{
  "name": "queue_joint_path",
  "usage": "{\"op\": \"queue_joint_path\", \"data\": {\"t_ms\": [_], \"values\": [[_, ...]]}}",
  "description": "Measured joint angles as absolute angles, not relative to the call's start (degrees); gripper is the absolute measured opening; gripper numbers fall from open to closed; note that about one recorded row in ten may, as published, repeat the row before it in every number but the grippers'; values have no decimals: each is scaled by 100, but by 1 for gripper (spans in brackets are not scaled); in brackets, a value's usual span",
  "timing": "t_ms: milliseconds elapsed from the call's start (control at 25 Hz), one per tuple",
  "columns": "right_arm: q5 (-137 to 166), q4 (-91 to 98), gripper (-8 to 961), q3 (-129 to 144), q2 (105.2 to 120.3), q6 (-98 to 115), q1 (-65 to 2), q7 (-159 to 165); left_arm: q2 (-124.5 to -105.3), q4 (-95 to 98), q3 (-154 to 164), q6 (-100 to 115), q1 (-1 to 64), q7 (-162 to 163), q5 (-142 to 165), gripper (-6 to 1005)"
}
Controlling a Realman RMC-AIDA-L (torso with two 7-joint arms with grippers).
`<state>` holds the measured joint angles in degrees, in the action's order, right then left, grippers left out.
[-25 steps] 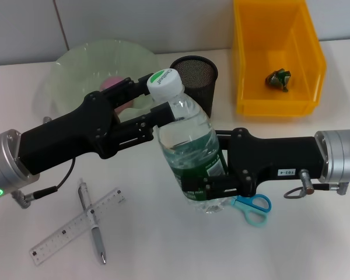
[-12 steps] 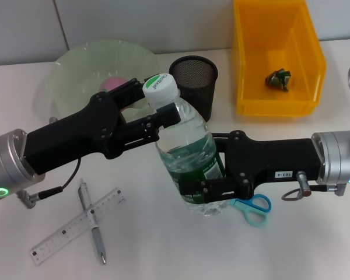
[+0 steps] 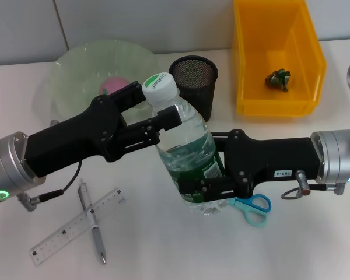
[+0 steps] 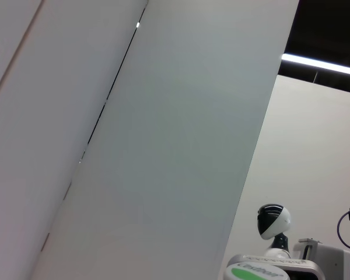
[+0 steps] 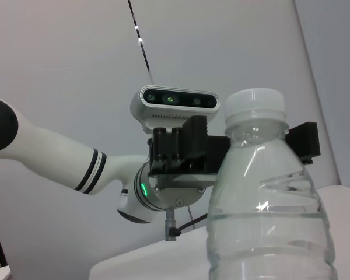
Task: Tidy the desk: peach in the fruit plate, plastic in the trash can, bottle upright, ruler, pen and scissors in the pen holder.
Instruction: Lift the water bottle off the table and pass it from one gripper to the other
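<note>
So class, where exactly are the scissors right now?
In the head view the scissors lie flat on the desk on the robot's right, their blue handles showing just beneath the right gripper and beside the base of the bottle.

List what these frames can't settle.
- Head view: bottle base shows below the right gripper's finger, but contact with the table is unclear.
- Scissors: blades hidden under bottle and gripper.
- Peach: partly covered by the left gripper.
- Left wrist view: only the cap, cut by the edge.
</note>
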<state>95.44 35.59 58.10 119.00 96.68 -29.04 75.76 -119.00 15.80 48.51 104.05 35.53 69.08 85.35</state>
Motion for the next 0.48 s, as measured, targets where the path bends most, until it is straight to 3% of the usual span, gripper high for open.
{"op": "queue_joint_path", "data": {"t_ms": [400, 480], "values": [[9545, 3481, 765, 5809, 11900, 9674, -2928, 7576, -11909, 1563, 4851, 10423, 3550, 6908, 8508, 782], [9546, 3480, 765, 5809, 11900, 9683, -2929, 7576, -11909, 1555, 4851, 10424, 3551, 6908, 8506, 723]]}}
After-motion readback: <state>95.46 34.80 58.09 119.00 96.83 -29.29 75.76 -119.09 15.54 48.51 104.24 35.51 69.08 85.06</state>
